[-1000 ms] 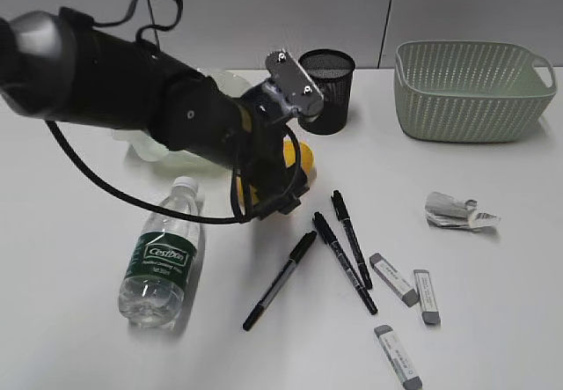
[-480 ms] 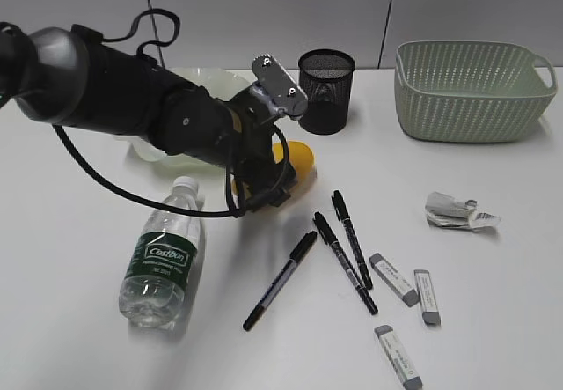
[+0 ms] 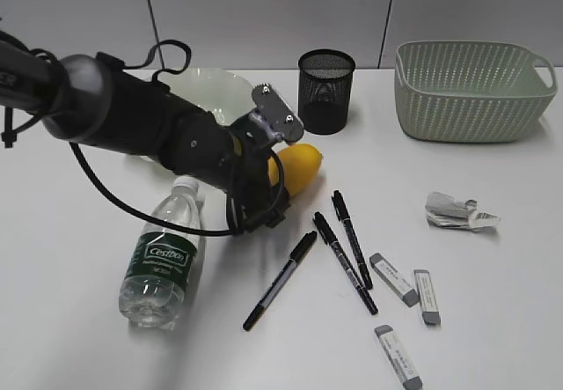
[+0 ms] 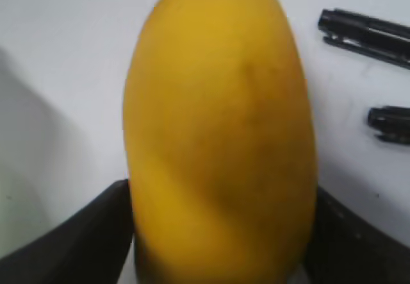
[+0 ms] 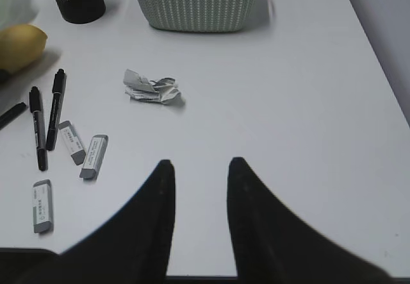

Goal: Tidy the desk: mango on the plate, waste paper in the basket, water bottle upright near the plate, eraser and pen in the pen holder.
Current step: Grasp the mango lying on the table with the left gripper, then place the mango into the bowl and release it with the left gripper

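The yellow-orange mango lies on the white desk and fills the left wrist view. My left gripper is open, with one black jaw close on each side of the mango's near end. The pale green plate sits behind the left arm. The water bottle lies on its side. Three black pens and three grey erasers lie at the front. The waste paper lies right of them. The pen holder and the basket stand at the back. My right gripper is open and empty above the desk.
The black left arm and its cable cover part of the plate. The right edge of the desk runs close to the right gripper. The basket is empty inside as far as I can see.
The left arm has dropped lower and drawn back to the left, so more of the mango shows. The mango has shifted slightly to the right. Nothing else has moved.
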You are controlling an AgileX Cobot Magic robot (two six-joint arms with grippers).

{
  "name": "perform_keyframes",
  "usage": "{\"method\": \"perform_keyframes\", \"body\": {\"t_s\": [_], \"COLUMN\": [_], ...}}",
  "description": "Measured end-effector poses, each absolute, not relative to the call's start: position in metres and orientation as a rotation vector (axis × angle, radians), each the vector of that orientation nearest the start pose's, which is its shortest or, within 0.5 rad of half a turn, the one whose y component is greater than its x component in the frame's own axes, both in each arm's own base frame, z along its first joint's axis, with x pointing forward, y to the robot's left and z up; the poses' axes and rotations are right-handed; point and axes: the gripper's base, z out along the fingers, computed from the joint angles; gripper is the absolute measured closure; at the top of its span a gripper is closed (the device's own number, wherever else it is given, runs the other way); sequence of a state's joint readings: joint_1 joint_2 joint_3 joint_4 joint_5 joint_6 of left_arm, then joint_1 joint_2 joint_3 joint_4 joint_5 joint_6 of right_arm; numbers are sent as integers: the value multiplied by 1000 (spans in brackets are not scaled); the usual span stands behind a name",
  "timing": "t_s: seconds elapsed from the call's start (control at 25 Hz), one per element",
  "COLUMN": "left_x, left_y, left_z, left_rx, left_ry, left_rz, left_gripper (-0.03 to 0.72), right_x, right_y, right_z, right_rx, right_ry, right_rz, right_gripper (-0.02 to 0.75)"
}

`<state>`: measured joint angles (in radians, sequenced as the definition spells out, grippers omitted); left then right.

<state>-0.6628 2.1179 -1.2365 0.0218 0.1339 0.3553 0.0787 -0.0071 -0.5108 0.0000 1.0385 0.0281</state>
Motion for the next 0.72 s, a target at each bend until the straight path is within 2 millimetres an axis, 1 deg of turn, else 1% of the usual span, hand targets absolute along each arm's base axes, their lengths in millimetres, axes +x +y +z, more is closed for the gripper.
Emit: {"method": "perform_keyframes", "body": {"t_s": [0.08, 0.16, 0.28, 0.36, 0.52, 0.6, 0.64, 0.72], "left_x": [335, 335, 333, 332, 331, 335, 342, 359], "left_y": [-261, -261, -260, -259, -255, -244, -234, -209], "left_z": [105, 106, 114, 130, 191, 221, 231, 239], "left_rx": [1244, 1241, 1233, 1214, 1112, 1037, 985, 878], "left_ry": [2189, 2196, 2211, 2192, 2058, 1983, 1955, 1944], "left_rz": [-116, -118, -123, -132, -164, -163, -153, -126], "left_gripper": [108, 151, 153, 153, 153, 153, 153, 153], "right_x": [-6, -6, -6, -6, -6, -6, -6, -6], "right_y": [-1, -1, -1, -1, -1, -1, -1, -1], "right_z": [282, 282, 282, 282, 282, 282, 282, 282], "right_rx": [-51, -51, -51, -51, -51, -51, -51, -51], "right_ry": [2004, 2004, 2004, 2004, 2004, 2004, 2004, 2004], "right_rz": [68, 68, 68, 68, 68, 68, 68, 68], "right_gripper": [498, 498, 498, 498, 498, 498, 498, 498]}}
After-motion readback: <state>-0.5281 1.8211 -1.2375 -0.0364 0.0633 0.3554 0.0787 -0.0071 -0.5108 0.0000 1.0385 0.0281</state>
